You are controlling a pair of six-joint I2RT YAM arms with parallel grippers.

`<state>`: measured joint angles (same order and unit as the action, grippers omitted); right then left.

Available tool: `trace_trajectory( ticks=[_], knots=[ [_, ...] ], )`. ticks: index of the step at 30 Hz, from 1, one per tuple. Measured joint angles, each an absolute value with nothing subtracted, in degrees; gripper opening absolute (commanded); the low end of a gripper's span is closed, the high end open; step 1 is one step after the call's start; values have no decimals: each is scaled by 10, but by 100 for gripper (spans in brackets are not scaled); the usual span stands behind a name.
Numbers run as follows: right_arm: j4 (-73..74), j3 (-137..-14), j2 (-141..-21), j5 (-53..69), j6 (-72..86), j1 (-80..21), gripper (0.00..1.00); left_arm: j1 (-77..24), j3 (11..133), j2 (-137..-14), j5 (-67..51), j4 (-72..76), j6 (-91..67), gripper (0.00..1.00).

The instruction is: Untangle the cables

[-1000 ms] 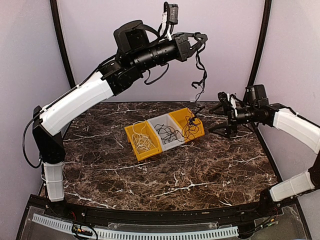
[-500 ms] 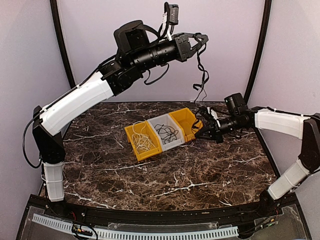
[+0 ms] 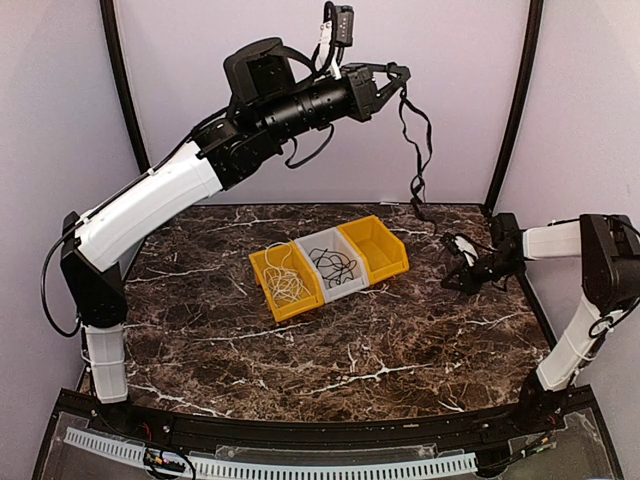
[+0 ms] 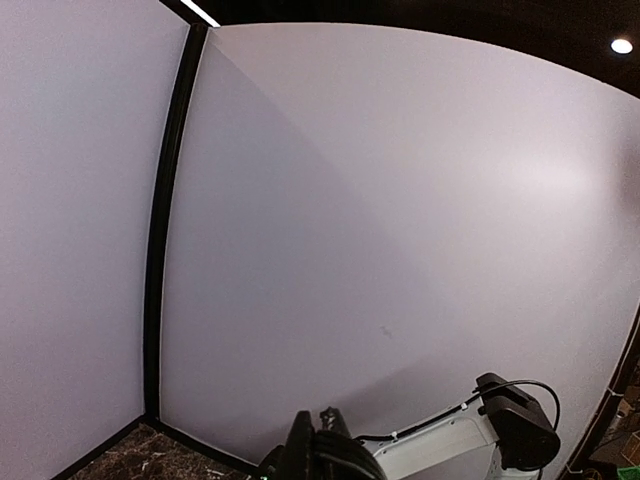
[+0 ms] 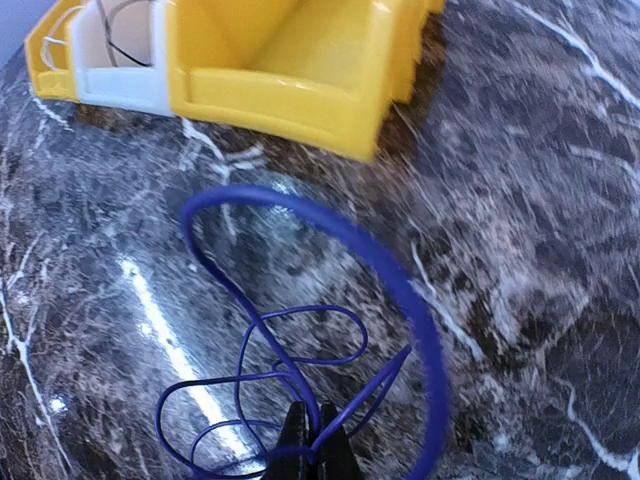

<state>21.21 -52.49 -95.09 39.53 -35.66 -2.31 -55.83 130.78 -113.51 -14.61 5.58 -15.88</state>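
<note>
Right pincer (image 5: 310, 432): jaws pressed together on a thin dark cable (image 5: 260, 192), bluish in my wrist view, its loops over the brown marbled tabletop (image 3: 300, 350) just right of the right-hand yellow plastic bin (image 3: 378, 245). Left pincer (image 3: 398, 78): high up, closed on that cable, as far as I could see. Thin white cable (image 3: 285, 282): lay in the left yellow bin (image 3: 262, 268). Thin black cable (image 3: 337, 265): lay in the white middle bin (image 3: 345, 288).

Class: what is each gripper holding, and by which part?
The left gripper pinches the dark cable near its upper end; the right gripper is shut on its loops lower down.
</note>
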Motion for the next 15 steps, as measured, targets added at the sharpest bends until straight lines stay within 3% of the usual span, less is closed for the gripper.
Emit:
trace_trajectory(
  ticks=[15],
  knots=[
    [246,-536,-976,349,-330,17,0,-558,1299,-1075,-46,40,-91,0]
  ],
)
